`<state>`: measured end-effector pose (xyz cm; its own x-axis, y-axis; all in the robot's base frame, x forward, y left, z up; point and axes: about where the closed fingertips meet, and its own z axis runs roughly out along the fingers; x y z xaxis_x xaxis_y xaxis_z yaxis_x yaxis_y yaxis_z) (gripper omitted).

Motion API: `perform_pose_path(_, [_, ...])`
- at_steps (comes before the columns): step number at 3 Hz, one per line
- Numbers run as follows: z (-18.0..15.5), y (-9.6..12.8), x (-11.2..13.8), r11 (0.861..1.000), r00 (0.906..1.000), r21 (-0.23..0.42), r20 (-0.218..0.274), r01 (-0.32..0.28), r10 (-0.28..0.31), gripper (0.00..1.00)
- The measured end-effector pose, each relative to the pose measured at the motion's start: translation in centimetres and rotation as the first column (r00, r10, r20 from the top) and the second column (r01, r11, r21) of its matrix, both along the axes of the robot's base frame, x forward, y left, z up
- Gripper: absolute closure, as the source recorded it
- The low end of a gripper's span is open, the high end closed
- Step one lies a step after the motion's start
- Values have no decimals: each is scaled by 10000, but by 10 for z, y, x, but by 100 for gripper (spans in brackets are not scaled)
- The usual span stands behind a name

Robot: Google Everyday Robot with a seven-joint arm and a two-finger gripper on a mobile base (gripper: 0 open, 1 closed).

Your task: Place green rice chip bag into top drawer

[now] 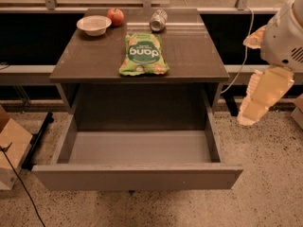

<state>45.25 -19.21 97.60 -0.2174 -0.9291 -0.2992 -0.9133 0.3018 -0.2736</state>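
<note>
The green rice chip bag lies flat at the middle of the bench. The top drawer stands open below the bench's front. My claw hangs right of the bench, and it is open.

To the right of the dark brown flat-topped table, the robot shows as a bulbous white plastic arm housing, smooth and rounded, its glossy shell picking up the warm room light. A patch of short dark vent slits marks the housing's lower right face. A small pale cream tab juts from the side of the housing nearest the table. Below the housing hangs the pale cream, flat-sided gripper, off the table's right front corner and apart from it; its long panels look matte and yellowish, with lighter edges and a blunt, rounded tip
</note>
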Motion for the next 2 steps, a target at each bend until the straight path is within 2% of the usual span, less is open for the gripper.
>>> perform_pose_path(1, [-7,27,21,9912,9988,1311,443,152,-212,0])
perform_pose_path(2, [-12,55,48,9689,9959,2464,799,218,-428,0])
